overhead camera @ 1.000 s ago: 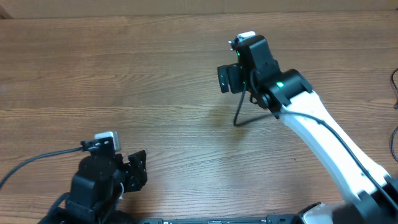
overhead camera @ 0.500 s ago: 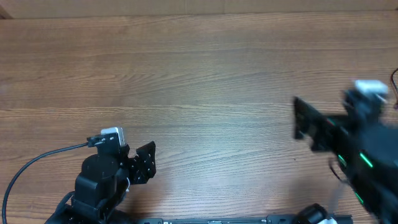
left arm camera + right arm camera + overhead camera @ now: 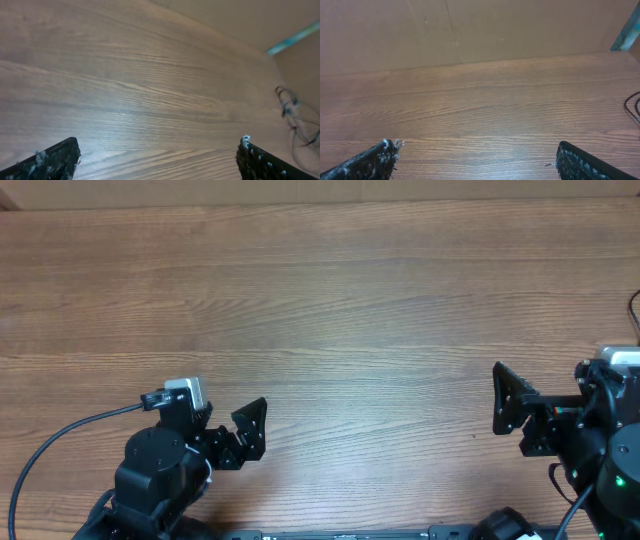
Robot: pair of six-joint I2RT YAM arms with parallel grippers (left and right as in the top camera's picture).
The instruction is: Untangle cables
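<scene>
The cables show only as a tangle of thin black cords (image 3: pixel 292 114) far right in the left wrist view, as a black loop (image 3: pixel 633 106) at the right edge of the right wrist view, and as a sliver (image 3: pixel 634 312) at the overhead view's right edge. My left gripper (image 3: pixel 240 442) is held well up at the front left, open, with only bare wood between its fingers (image 3: pixel 157 150). My right gripper (image 3: pixel 515 420) is at the front right, also open and empty (image 3: pixel 476 150). Neither gripper touches the cables.
A thicker black lead (image 3: pixel 60 442) runs from the left arm off the left edge. A brown board wall (image 3: pixel 470 30) stands along the table's far side. Wooden tabletop (image 3: pixel 330 330) lies between the arms.
The right arm has swung back from the middle of the table to the front right. The left gripper's jaws have spread wider.
</scene>
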